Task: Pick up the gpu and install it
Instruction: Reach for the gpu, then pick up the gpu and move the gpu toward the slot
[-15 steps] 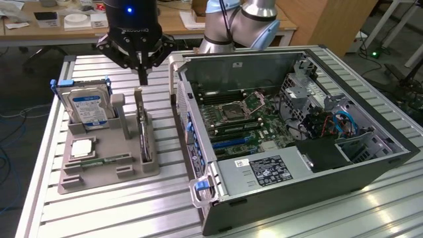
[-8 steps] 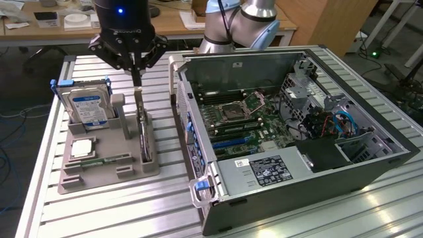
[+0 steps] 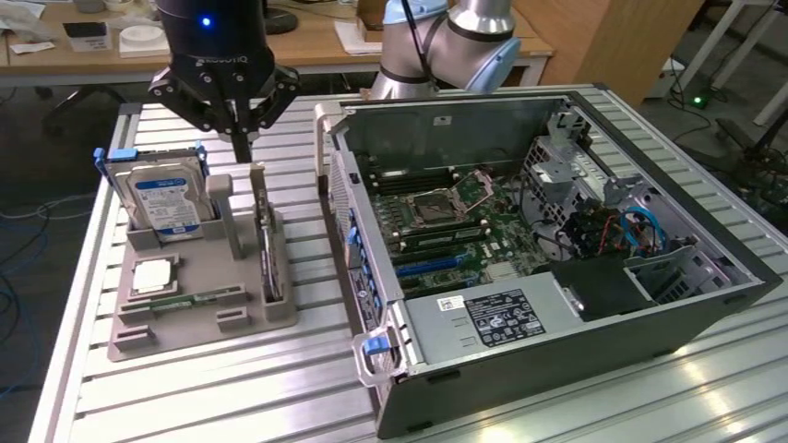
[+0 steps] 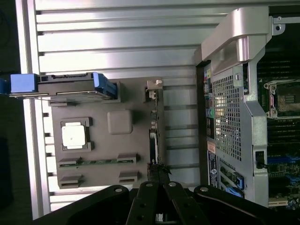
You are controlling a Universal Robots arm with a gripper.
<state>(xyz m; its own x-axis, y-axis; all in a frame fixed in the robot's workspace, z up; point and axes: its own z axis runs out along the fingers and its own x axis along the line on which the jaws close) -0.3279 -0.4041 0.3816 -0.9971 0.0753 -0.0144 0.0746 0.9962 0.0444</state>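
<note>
Well, my black pincer [image 3: 239,138] [image 4: 158,171] is shut tight, the two fingers pressed tip to tip, and I see nothing between them. It hangs over the far end of the gpu [image 3: 264,240] [image 4: 153,136], a thin flat card standing on its long edge in a slot along the right side of the grey plastic holder [image 3: 197,328] [image 4: 98,98]. My tips do not touch the card's top edge.

The holder sits on the ribbed aluminium table [image 3: 221,397] [image 4: 117,47], on the exterior view's left. At its far end the silver hard drive with the blue label [image 3: 166,203] [image 4: 70,86] stands upright in blue rails. Nearer lies the square silver processor chip [image 3: 150,275] [image 4: 74,136], flat in its recess, and nearer still the narrow green memory stick [image 3: 185,300] [image 4: 96,161], lying between grey clips.

Just beside the holder, on the exterior view's right, the dark grey computer case [image 3: 689,314] [image 4: 229,117] lies on its side with the panel off and the green board facing up.
</note>
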